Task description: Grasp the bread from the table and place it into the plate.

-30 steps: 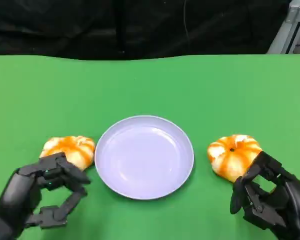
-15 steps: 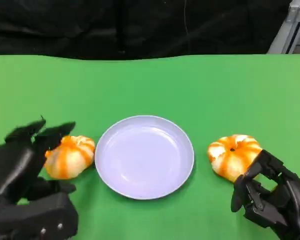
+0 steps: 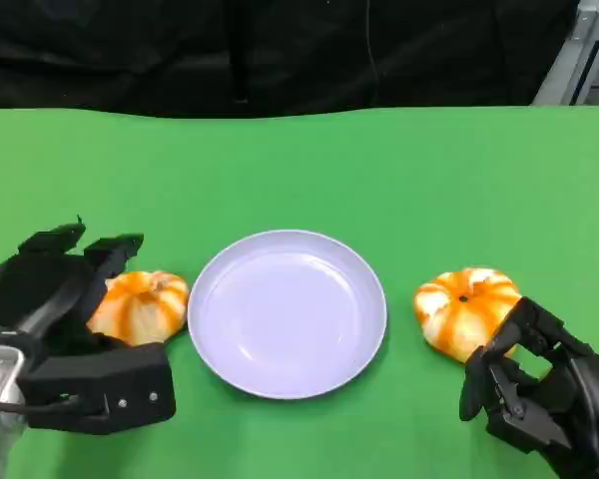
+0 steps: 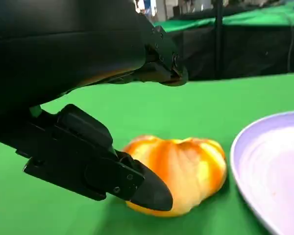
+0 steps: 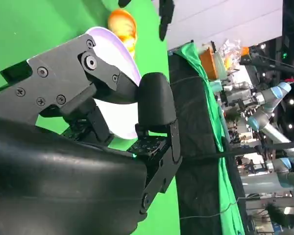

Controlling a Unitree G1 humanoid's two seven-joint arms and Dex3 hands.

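Observation:
A lavender plate [image 3: 287,314] lies in the middle of the green table. One orange-striped bread [image 3: 145,304] lies just left of it, a second bread [image 3: 467,309] just right of it. My left hand [image 3: 65,329] reaches around the left bread with its fingers spread, the upper ones over it and the thumb low beside it. In the left wrist view the thumb tip [image 4: 147,193] lies against the front of that bread [image 4: 191,166], next to the plate's rim [image 4: 264,166]. My right hand [image 3: 539,394] sits just in front of the right bread with fingers curled, holding nothing.
The green table [image 3: 299,170] runs back to a black curtain. A metal frame [image 3: 579,50] stands at the far right corner. The right wrist view looks past my right hand [image 5: 88,147] across the plate [image 5: 120,63] to the left bread [image 5: 123,24].
My left hand has moved forward and spread its fingers around the left bread. The right hand and both breads stay where they were.

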